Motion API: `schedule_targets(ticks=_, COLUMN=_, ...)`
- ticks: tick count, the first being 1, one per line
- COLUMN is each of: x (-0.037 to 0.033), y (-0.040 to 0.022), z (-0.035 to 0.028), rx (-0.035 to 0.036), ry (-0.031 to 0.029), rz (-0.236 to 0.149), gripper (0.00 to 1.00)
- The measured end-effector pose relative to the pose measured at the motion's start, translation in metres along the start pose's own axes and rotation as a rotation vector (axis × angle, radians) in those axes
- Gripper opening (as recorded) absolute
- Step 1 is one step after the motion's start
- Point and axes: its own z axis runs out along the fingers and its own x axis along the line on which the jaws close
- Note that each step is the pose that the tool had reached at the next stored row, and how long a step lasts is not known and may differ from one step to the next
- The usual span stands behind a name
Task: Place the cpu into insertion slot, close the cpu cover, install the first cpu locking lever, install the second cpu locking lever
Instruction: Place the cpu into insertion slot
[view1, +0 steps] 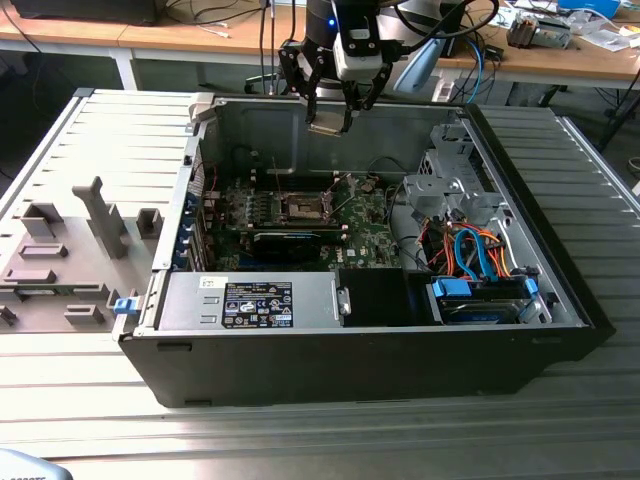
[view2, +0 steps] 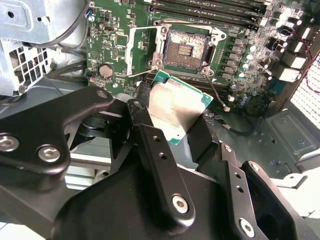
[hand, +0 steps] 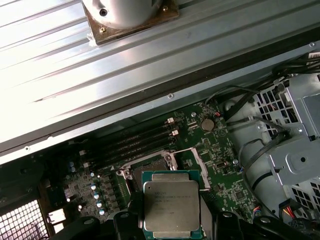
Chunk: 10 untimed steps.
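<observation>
You have the cpu (view2: 177, 112) pinched by its two opposite edges in the gripper (view2: 176, 122), which is closed on it. The pale metal face is exposed between the fingers and the green substrate rim peeks out at the corners. An edge grip like this likely keeps the fingers off the contact side and leaves the underside clear.

In the exterior view the cpu (view1: 326, 127) hangs under the gripper (view1: 328, 112), well above the motherboard and near the far wall of the open computer case (view1: 380, 360), so nothing is seated yet. It looks roughly level.

The insertion slot (view2: 186, 49) lies bare below and apart from the chip, its dark contact field exposed inside the silver rim. The cpu cover (view2: 134, 50) appears swung open to one side of it, which is why the socket is reachable; I can't make out how the locking levers stand.

In the first wrist view the cpu (hand: 171, 204) partly overlaps the slot (hand: 150, 167), but the chip looks turned against it and offset, not yet lined up, though height hides how exactly.

Around the socket sit the long black memory slots (hand: 135, 142) and a coin cell (hand: 207, 124). The power supply (view1: 250, 300) and drive cage (view1: 450, 180) flank the board. The case rests on the ribbed metal counter (view1: 300, 440).
</observation>
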Motion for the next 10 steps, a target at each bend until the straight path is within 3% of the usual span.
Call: schedule_targets(ticks=10, x=0.0000, y=0.0000, z=0.0000, rx=-0.0001, ry=-0.0005, rz=0.006, gripper=0.54)
